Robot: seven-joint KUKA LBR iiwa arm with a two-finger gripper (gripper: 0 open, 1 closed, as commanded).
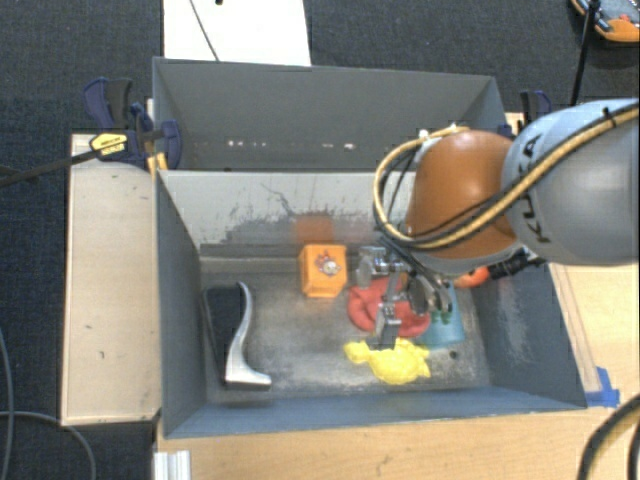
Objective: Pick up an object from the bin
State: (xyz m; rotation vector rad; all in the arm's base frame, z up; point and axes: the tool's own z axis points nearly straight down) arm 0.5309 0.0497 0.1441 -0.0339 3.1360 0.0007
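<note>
We see the gripper (390, 313) low over a red, rounded, lumpy thing (364, 306) right of centre in the bin (300, 118). A yellow crumpled thing (396, 364) lies just nearer. We cannot tell whether the gripper is open or closed.

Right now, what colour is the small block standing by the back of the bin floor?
Orange; the block shows plainly in the camera view.

A single camera looks steeply down into the grey metal bin (320, 118) from above its near rim, tilted so the far wall's inner face shows; the whole bin fits in view; the arm (590, 188) reaches in from the right.
</note>
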